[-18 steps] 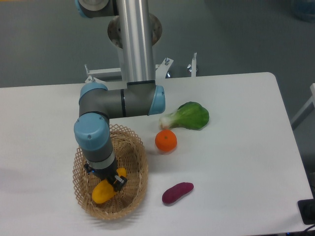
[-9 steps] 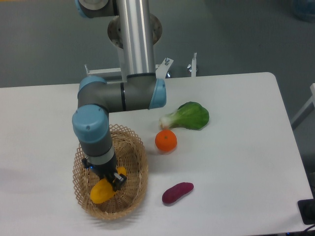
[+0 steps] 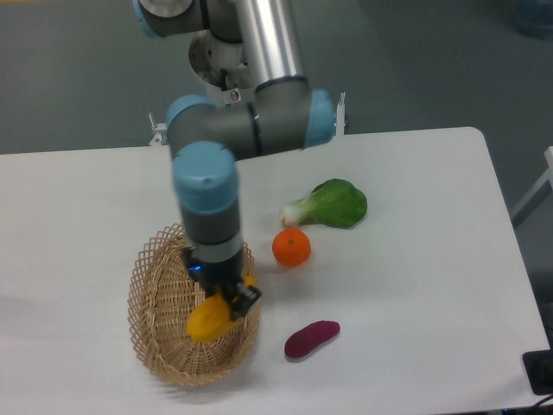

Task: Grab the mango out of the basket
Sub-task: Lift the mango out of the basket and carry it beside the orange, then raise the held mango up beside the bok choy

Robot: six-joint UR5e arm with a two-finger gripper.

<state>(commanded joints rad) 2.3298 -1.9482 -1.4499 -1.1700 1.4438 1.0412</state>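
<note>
- One gripper (image 3: 226,298) is closed on the mango (image 3: 210,318), gripping its upper-right end.
- The mango sits over the right half of the basket (image 3: 155,298); contact with the weave cannot be determined.
- From the basket: orange (image 3: 291,247) at 2 o'clock, sweet potato (image 3: 312,338) at 4 o'clock.

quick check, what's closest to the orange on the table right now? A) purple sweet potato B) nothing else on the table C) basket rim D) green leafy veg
D: the green leafy veg lies just up and right of the orange, its pale stem end nearly reaching it, while the purple sweet potato sits clearly farther below and the basket rim is off to the left.
</note>
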